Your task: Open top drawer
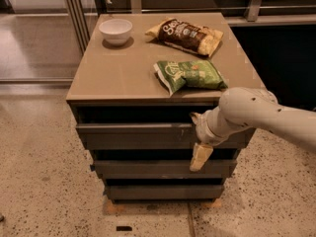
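Observation:
The top drawer [133, 135] is the widest dark grey front, just under the tan cabinet top [118, 73], with a dark gap above it. My gripper [197, 138] is at the right part of this front, on the end of the white arm [256, 115] that comes in from the right. Its fingers are spread apart vertically. The upper fingertip [194, 117] is at the drawer's top edge by the gap. The lower pale finger [199, 157] hangs down in front of the drawer's bottom edge. Nothing is held between them.
A white bowl [116, 31], a brown snack bag [187, 33] and a green chip bag [190, 74] lie on the cabinet top. The middle drawer front [148, 168] and bottom drawer front [158, 191] sit below. Speckled floor surrounds the cabinet; a glass wall stands at the left.

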`<state>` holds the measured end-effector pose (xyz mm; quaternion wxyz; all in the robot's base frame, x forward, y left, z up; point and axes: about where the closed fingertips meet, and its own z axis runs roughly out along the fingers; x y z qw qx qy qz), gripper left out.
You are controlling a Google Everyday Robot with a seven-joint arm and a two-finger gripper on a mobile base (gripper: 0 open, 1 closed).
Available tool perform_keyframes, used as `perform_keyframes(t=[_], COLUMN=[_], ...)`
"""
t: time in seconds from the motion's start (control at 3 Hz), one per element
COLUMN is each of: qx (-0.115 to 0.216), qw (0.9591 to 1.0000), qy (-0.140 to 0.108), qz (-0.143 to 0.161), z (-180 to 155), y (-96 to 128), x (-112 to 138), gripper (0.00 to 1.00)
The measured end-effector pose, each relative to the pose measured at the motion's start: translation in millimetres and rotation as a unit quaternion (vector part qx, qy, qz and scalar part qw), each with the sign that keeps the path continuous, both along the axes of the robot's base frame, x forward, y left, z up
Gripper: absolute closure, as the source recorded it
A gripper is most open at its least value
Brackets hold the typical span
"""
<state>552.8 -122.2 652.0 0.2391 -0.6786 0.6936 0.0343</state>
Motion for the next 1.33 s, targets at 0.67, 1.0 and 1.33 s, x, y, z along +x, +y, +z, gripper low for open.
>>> perform_keyframes(t=[0.67,1.0,1.33], qx=[-0.005,-0.005,-0.005], qw=[0.9998,0.9995,0.9981], qy=[0.012,0.028,0.060], qz=[0.012,0.013,0.009], z=[-11.2,-12.2,-13.5], y=[19.8,19.0,15.5], x=[19.2,16.3,11.7], gripper=[0.00,0.00,0.00])
